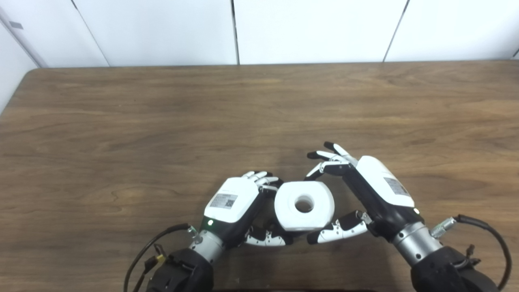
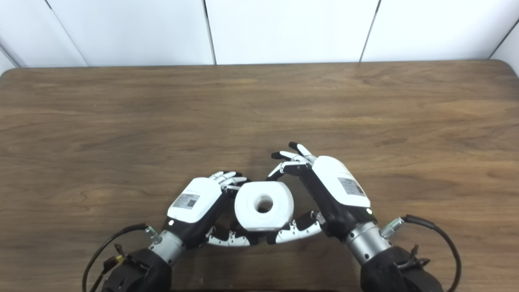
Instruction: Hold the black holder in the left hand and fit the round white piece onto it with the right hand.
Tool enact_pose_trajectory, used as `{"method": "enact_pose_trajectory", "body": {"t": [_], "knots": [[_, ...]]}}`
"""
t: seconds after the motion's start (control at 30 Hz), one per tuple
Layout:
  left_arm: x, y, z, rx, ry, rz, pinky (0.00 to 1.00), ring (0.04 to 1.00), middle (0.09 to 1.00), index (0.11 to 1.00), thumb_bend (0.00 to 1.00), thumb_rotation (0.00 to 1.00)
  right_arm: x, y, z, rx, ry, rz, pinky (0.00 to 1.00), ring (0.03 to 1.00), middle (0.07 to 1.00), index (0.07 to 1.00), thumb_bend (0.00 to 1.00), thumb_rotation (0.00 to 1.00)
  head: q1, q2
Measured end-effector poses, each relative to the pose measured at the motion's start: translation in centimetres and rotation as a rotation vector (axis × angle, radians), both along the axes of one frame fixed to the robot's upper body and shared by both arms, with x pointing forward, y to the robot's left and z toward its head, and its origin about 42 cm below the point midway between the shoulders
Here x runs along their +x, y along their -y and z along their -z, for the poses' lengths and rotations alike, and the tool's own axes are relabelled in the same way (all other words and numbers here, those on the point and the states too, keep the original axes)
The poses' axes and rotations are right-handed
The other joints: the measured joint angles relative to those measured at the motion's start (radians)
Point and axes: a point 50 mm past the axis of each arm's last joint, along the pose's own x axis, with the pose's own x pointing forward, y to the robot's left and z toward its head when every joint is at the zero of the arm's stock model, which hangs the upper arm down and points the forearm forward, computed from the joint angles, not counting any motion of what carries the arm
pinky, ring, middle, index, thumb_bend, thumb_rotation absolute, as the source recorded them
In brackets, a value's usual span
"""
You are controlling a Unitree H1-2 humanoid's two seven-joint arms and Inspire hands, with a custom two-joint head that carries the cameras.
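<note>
Two robot hands are near the front edge: the left hand (image 1: 233, 205) and the right hand (image 1: 375, 190). Between them is one round white piece (image 1: 304, 205). One wooden table (image 1: 162, 121) lies beneath.

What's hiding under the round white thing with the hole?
Under the round white piece only bits of something dark show, beside the left hand. Whether that is the black holder cannot be told; the piece covers it.

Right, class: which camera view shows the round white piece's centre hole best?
The left eye view: the round white piece appears there, its centre hole dark and clear between the left hand and right hand. The right eye view shows the same piece, its hole partly pale inside.
</note>
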Motion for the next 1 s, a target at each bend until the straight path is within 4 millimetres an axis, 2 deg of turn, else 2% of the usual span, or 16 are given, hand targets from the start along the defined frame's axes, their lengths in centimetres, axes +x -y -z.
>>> {"method": "enact_pose_trajectory", "body": {"t": [0.47,1.0], "knots": [[0.1,0.1,-0.1,-0.001,-0.001,-0.006,0.89,0.904,0.842,0.489,0.52,0.05,-0.5,0.1,0.8,0.009,-0.038,-0.003,0.84,0.973,0.871,0.486,0.52,0.14,0.011,0.0],[0.1,0.1,0.0,-0.004,-0.001,-0.01,0.89,0.903,0.842,0.489,0.52,0.05,-1.0,-0.7,0.9,0.006,-0.031,-0.022,0.83,0.977,0.869,0.486,0.52,0.14,-0.002,-0.009]]}}
